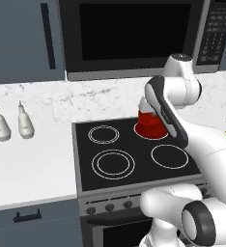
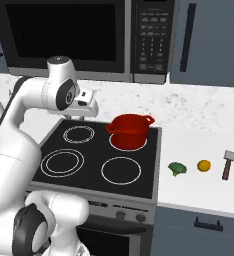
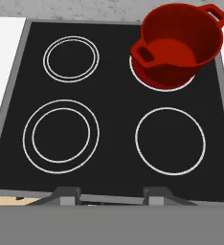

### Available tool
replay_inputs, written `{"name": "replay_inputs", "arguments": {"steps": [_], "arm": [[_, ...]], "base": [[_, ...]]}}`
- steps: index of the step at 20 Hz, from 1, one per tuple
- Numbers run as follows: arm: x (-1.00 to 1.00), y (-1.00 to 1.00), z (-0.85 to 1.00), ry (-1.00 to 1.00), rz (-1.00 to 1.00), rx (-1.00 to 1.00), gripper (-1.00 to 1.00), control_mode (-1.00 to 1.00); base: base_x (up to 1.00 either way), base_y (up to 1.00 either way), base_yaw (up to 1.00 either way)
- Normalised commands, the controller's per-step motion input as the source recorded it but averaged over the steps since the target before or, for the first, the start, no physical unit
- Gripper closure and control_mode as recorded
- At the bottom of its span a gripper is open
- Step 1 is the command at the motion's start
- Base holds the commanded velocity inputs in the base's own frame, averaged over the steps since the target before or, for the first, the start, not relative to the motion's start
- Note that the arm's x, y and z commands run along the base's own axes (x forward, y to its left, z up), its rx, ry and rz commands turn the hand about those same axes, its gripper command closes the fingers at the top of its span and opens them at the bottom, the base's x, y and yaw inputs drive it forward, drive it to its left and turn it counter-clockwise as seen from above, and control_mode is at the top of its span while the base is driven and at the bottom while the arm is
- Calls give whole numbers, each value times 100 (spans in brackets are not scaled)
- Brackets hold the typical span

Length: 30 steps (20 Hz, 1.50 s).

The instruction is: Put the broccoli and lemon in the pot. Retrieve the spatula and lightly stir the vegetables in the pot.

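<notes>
The pot (image 2: 129, 131) sits on the back right burner of the black cooktop (image 2: 94, 165), open and empty as far as I can see into it. From my left base camera part of the pot is hidden behind my own forearm. My gripper (image 2: 87, 108) hangs above the stove's back half, holding nothing; my fingers stand apart. On the white counter (image 2: 204, 187) right of the stove, the broccoli (image 2: 177, 168), the lemon (image 2: 204, 165) and the spatula (image 2: 228, 164) lie in a row, each apart from the next. Left of the stove stand two pale bottles (image 1: 11, 124). Behind runs a marbled backsplash (image 2: 199, 107), with a microwave (image 2: 79, 37) above between grey cabinets (image 2: 209, 42).
</notes>
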Motion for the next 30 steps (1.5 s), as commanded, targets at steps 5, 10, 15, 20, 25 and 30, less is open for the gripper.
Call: {"name": "replay_inputs", "arguments": {"steps": [5,10,15,20,25,30], "arm": [[0,0,0,0,0,0,-100,100],[0,0,0,0,0,0,-100,100],[0,0,0,0,0,0,-100,100],[0,0,0,0,0,0,-100,100],[0,0,0,0,0,0,-100,100],[0,0,0,0,0,0,-100,100]], "base": [[-1,-7,-1],[-1,-68,0],[0,-75,0],[0,-58,0],[6,-45,0],[54,-40,0]]}}
